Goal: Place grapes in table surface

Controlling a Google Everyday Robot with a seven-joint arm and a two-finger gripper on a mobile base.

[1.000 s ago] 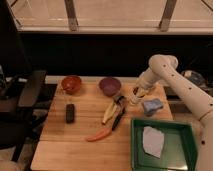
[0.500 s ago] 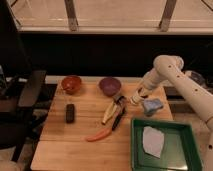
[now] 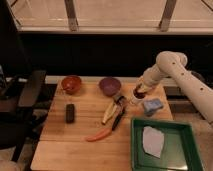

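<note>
The grapes (image 3: 141, 92), a small dark reddish bunch, sit at the tip of my gripper (image 3: 136, 98), well above the back right part of the wooden table surface (image 3: 75, 145). The gripper is closed around them. My white arm (image 3: 172, 65) reaches in from the right. The gripper is right of the purple bowl (image 3: 109, 85) and left of a blue cloth (image 3: 152, 106).
A red bowl (image 3: 71, 84) stands at the back left and a black block (image 3: 70, 113) lies left of centre. A banana (image 3: 111, 112), a dark utensil (image 3: 120, 117) and an orange carrot (image 3: 98, 135) lie mid-table. A green tray (image 3: 187, 150) with a white cloth (image 3: 152, 141) is front right. A chair (image 3: 22, 97) is on the left.
The arm's elbow has shifted a little to the right. The gripper has stayed at almost the same spot by the purple bowl, still with the grapes.
</note>
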